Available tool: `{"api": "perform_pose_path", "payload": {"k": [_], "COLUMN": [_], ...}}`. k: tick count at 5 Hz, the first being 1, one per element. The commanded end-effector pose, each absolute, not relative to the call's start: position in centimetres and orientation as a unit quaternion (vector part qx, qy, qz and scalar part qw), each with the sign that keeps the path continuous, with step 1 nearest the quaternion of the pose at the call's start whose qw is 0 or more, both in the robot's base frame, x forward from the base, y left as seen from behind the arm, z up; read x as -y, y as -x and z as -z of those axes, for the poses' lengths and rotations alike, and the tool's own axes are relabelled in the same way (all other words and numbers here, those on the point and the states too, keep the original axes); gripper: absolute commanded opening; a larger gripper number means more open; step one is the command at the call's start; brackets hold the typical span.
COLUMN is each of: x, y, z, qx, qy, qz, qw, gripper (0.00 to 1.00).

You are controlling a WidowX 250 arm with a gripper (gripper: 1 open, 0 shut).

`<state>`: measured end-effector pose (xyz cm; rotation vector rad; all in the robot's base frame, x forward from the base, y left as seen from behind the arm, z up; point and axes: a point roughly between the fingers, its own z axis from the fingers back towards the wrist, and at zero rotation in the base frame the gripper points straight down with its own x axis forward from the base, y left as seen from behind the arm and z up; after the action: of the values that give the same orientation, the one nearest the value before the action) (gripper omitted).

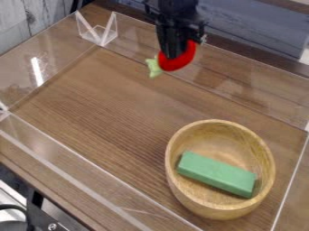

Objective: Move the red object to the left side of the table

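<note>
Table (97, 117): wood-grain top, low clear acrylic walls (31, 86) round edges. Wooden bowl (221, 171) below-right of gripper, well apart; green block (218, 174) lies inside it. Gripper (176, 56) points down, jaws pinched on red object (178, 61), held clear above tabletop, green stub sticking left.

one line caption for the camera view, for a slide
Claw shut on the red object, held above the table; green block lies in the wooden bowl.
</note>
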<state>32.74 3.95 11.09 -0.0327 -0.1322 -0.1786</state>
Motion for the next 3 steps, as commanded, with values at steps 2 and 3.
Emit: {"api": "perform_pose_path", "payload": {"k": [2, 3], "x": [-5.8, -6.5], "y": [-33.7, -34.4], "z": [-8.2, -6.9], "qx": [0.073, 0.074], "qy": [0.012, 0.014], "qz": [0.099, 0.095], "qw": [0.992, 0.993], "gripper": [0.0, 0.0]}}
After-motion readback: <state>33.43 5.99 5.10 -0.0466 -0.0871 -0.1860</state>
